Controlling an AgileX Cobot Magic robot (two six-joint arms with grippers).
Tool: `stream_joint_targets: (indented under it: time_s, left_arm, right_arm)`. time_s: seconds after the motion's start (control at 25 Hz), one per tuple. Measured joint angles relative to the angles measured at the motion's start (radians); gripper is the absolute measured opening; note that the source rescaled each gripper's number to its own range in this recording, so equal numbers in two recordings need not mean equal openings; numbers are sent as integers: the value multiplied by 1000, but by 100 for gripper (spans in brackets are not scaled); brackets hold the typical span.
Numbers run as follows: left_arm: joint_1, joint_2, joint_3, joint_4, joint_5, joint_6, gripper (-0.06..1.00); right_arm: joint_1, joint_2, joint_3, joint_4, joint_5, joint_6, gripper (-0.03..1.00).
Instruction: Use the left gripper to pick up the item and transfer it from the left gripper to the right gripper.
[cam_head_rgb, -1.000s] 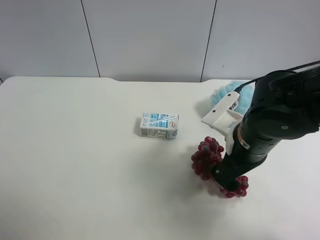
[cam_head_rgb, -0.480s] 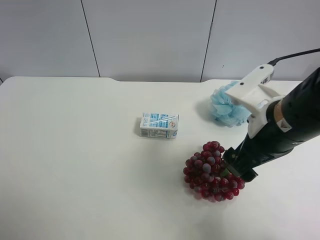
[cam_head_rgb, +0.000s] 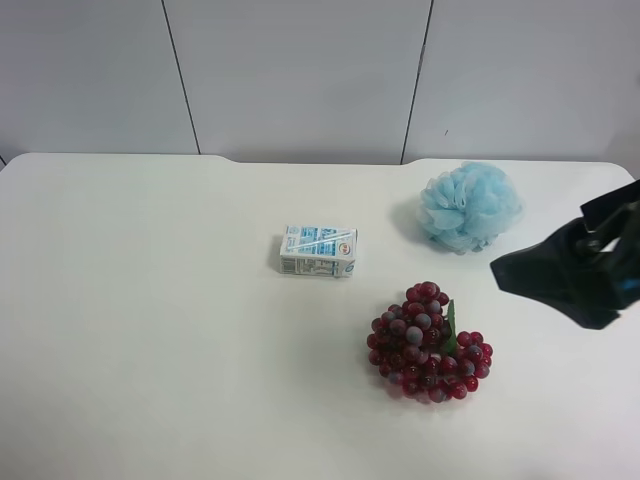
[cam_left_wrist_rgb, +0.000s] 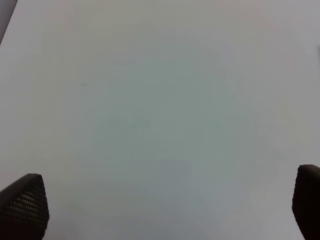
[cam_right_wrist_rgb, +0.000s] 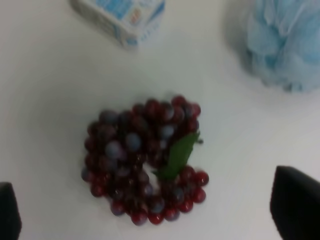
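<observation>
The item, a bunch of dark red-purple grapes (cam_head_rgb: 428, 342) with a green leaf, lies free on the white table. It also shows in the right wrist view (cam_right_wrist_rgb: 145, 160), between and beyond the fingers. The right gripper (cam_right_wrist_rgb: 150, 200) is open and empty, with its black fingers (cam_right_wrist_rgb: 292, 200) spread wide. In the exterior high view it is a blurred black shape (cam_head_rgb: 550, 275) at the right edge, apart from the grapes. The left gripper (cam_left_wrist_rgb: 165, 200) is open and empty over bare table. It is out of the exterior high view.
A small white-blue carton (cam_head_rgb: 318, 251) lies behind and left of the grapes, also in the right wrist view (cam_right_wrist_rgb: 122, 17). A light blue mesh bath puff (cam_head_rgb: 468, 205) sits at the back right, also in the right wrist view (cam_right_wrist_rgb: 282, 42). A grey panelled wall stands behind the table.
The right gripper has let go of the grapes and drawn back to the view's right edge. The grapes have settled on the table.
</observation>
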Motion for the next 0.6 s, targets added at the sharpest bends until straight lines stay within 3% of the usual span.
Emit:
stream_joint_targets:
  time_s: [0.24,0.6]
  left_arm:
    - [0,0,0,0,0,0,100]
    - [0,0,0,0,0,0,100]
  right_arm:
    - [0,-184,0,17,57,-37,100]
    - [2,-375,4,-56,278,-46,100]
